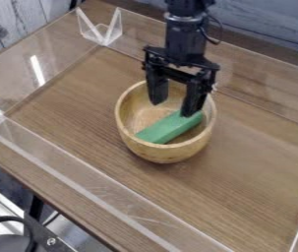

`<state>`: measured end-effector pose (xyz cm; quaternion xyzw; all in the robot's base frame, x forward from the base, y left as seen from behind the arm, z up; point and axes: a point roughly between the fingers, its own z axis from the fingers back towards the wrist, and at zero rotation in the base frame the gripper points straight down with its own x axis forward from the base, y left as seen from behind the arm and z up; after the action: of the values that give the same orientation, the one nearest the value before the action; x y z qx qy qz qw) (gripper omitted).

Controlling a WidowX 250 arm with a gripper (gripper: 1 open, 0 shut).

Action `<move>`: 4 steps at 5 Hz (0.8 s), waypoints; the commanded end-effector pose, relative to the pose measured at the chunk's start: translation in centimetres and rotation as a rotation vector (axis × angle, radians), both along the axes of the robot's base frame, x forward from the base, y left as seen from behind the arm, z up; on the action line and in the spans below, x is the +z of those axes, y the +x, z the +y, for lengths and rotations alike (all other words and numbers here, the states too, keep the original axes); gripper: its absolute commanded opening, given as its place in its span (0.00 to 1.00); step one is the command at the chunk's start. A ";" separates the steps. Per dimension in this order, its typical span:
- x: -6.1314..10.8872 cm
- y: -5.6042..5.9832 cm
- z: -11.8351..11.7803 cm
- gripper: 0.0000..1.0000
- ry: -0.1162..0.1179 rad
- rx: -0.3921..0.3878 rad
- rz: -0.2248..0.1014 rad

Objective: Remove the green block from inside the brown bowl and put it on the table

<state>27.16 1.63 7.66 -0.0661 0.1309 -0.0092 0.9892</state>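
A wide table [73, 118] of brown wood grain fills the view, edged by low clear acrylic walls [59, 167], with pale boards visible beyond its far side.

The brown bowl [164, 128] sits on the tabletop and serves as the landmark here. It is round, light tan wood with a thick rim and a pale, smooth inside. Inside it lies the green block [170, 127], resting on the bowl's inner floor and slanting from the near-left part of the hollow up toward the far-right wall. The bowl holds nothing else that can be made out.

Directly above the far half of the bowl hangs the gripper [174, 104], black, pointing steeply down. Its two fingers [152, 89] stand spread wide apart, one over the bowl's far-left rim and the other over its far-right side, and they hold nothing. Whether either fingertip touches the bowl or the block cannot be told from this angle; the right fingertip overlaps the block's far end in the picture.

The arm above the gripper is cut off by the top edge. The far inner wall of the bowl is partly hidden behind the fingers. A clear folded acrylic piece [100, 27] stands at the table's far-left corner, well apart from the bowl.

The block is a small elongated bar, solid bright green, matte, roughly three-quarters as long as the bowl is wide.
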 end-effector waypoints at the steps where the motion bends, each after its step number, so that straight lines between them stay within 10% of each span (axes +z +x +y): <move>1: 1.4 1.0 1.0 1.00 -0.021 0.007 -0.053; 4: 1.3 0.8 1.2 1.00 0.014 -0.062 -0.114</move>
<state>27.33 2.88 7.05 -0.0629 0.1110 -0.0371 0.9911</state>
